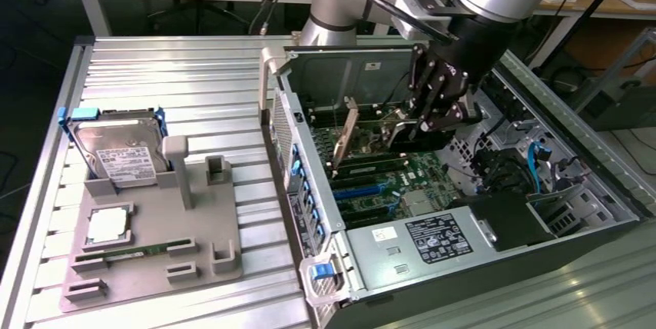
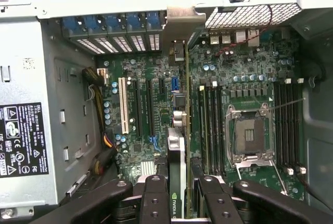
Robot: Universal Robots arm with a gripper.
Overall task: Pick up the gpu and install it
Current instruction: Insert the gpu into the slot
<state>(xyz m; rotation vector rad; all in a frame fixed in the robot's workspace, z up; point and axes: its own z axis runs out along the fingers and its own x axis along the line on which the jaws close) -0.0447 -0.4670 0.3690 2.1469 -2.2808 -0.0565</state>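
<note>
We have our gripper (image 2: 179, 195) clamped on the gpu (image 2: 178, 151), held edge-on at lower centre of the wrist view, inside the open computer case (image 1: 307, 152). Pickup looks done. The card stands over the motherboard (image 2: 151, 109), not visibly seated.

A big computer case (image 1: 574, 191) lies open on the metal table (image 1: 174, 75). Inside it is a green motherboard (image 2: 156, 109) with an empty processor socket (image 2: 250, 133) and a power supply (image 1: 435, 240) with a black label. Beside the case sits a gray holder tray (image 1: 154, 260). On it are a silver hard drive (image 1: 121, 156), a processor chip (image 1: 107, 225) and a green RAM stick (image 1: 128, 254).
</note>
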